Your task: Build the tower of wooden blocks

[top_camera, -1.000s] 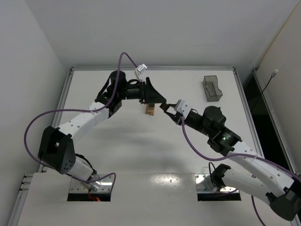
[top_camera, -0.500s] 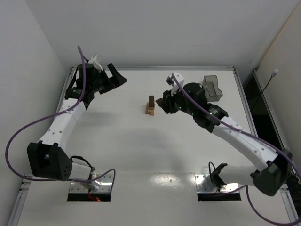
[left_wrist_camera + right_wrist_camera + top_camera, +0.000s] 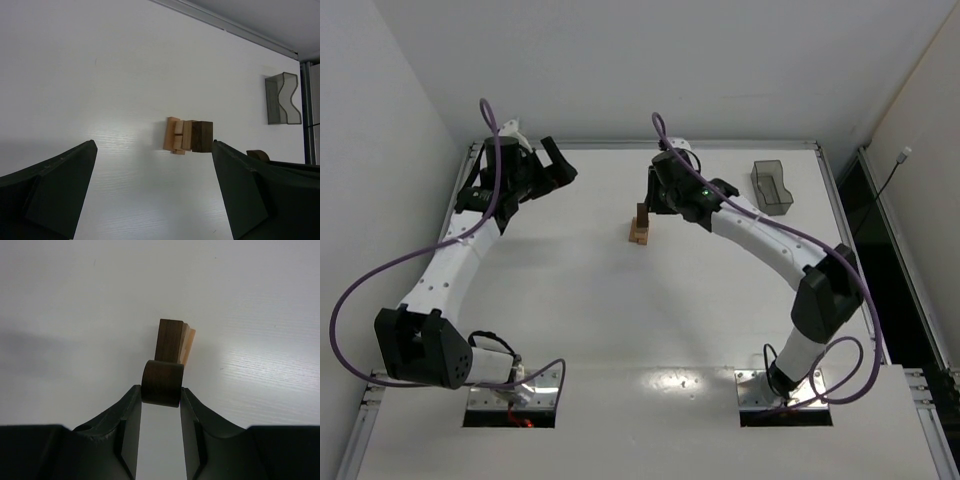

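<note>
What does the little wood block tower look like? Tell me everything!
The wood block tower is a small, narrow stack standing upright on the white table, toward its far side. Its lower blocks are light tan wood, slightly uneven at the edges; a dark brown block sits on top. The right end effector holds a dark rounded piece close by the top; whether they touch cannot be told.

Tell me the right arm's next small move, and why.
Probably centre the dark rounded block, clamped in the right gripper, over the wood block tower and lower it. It hangs just short of the tower's dark top; the left gripper is open, well away.
</note>
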`<state>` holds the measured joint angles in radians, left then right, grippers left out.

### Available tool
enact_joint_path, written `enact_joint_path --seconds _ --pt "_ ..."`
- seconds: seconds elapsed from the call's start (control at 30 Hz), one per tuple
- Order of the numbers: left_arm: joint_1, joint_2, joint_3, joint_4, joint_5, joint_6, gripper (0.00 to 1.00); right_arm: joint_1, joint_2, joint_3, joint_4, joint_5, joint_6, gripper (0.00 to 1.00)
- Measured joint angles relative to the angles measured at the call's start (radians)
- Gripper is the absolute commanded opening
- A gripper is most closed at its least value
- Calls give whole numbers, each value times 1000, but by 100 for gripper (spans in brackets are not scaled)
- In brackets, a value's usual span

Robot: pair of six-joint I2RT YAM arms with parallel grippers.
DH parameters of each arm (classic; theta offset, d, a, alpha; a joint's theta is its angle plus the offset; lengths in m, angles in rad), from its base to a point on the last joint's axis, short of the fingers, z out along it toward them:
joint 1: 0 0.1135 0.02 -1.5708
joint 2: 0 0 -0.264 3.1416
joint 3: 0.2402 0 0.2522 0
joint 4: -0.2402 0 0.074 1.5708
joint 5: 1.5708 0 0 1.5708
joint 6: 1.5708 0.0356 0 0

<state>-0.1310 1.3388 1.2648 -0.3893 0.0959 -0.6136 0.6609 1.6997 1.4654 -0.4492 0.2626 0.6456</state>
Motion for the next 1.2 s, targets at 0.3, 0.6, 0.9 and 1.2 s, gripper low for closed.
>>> enact_joint_path --seconds 0.3,0.6,0.9,1.2 --pt "1 2 -13 0 -12 0 98 70 85 27 34 105 13 0" --pt "3 2 -37 8 -3 0 98 94 168 51 95 161 -9 0" --pt "3 5 -45 17 14 -1 98 88 200 51 169 190 -44 0" --pt "3 16 -45 18 23 -1 98 88 208 34 223 220 -61 0"
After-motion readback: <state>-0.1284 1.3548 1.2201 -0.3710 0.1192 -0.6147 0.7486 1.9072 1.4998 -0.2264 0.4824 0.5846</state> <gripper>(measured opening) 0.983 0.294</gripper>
